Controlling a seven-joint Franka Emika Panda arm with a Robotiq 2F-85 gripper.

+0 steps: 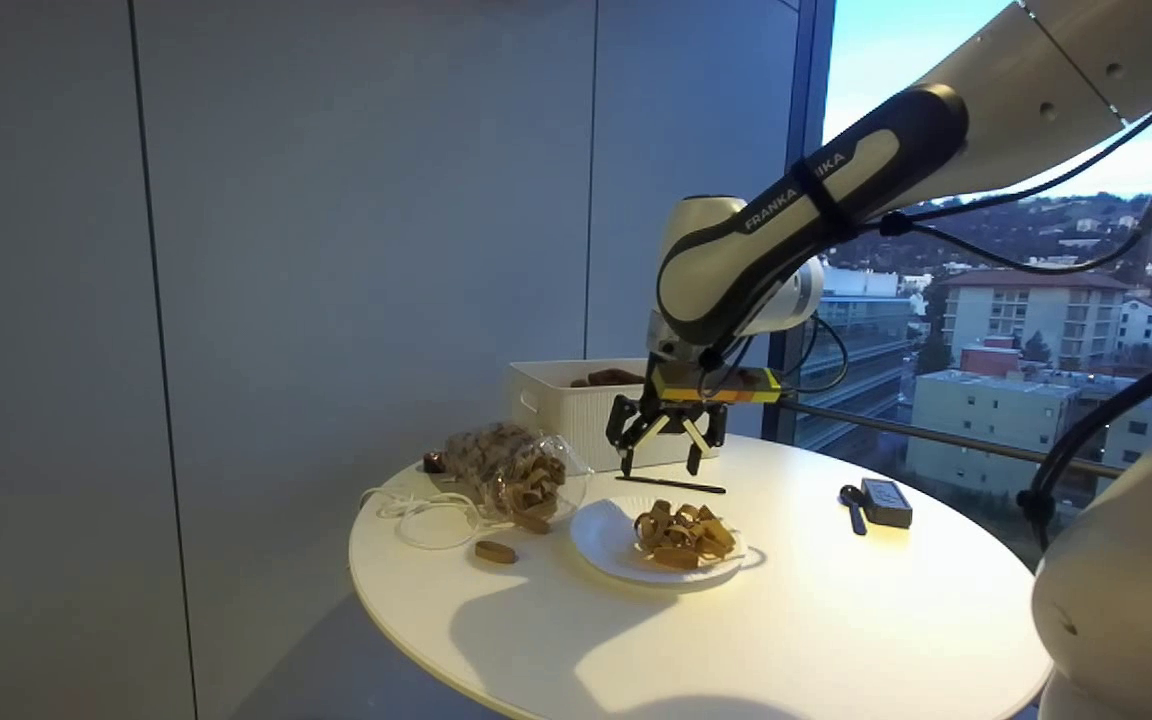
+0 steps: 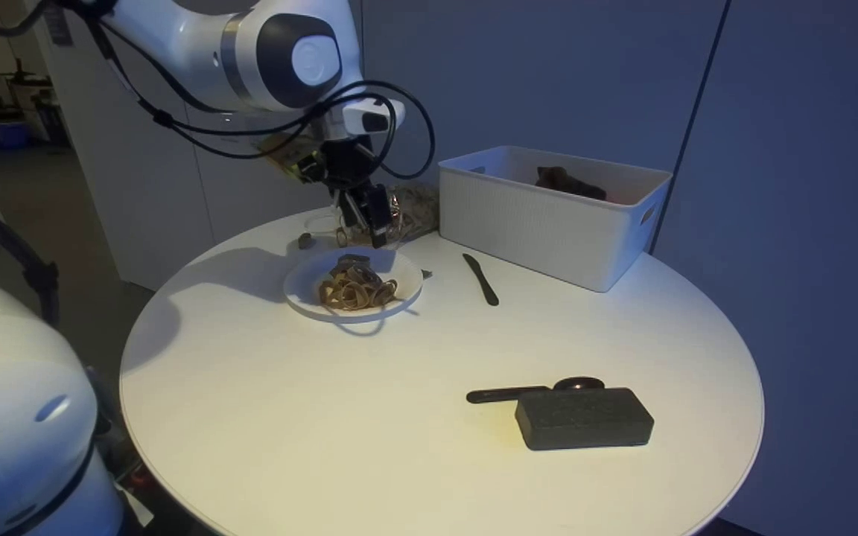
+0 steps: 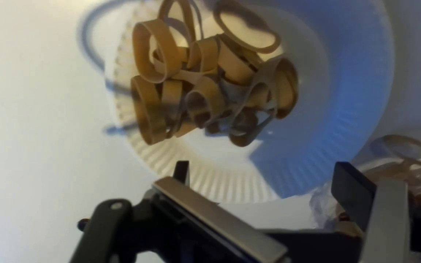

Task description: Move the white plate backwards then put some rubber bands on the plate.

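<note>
1. The hand (image 1: 660, 466) hangs above the counter (image 1: 836, 620) with its fingers wide apart, pointing down. In the wrist view the rim of the plate (image 1: 601, 535) shows across the gap between them; whether a fingertip is directly over that rim, I cannot tell.
2. The white plate lies flat on the counter, near the bag (image 1: 516, 472) and well apart from the spoon (image 2: 518, 393).
3. A heap of tan bands (image 1: 684, 535) sits on the plate, overlapping one another, a little off-centre in the wrist view.
4. The clear bag lies on its side, its mouth toward the plate, with more bands in it.
5. A loose band (image 1: 495, 551) rests on the counter near the plate, apart from it; another band (image 1: 531, 523) lies by the mouth of the bag.
6. A white cord (image 1: 436, 543) curls beside the bag.
7. A black knife (image 2: 481, 279) lies between the plate and the bin (image 2: 526, 231).
8. The bin holds a brown thing (image 2: 569, 182), mostly hidden by its wall.
9. The spoon lies just beside a dark block (image 2: 585, 420); whether they touch, I cannot tell.
</note>
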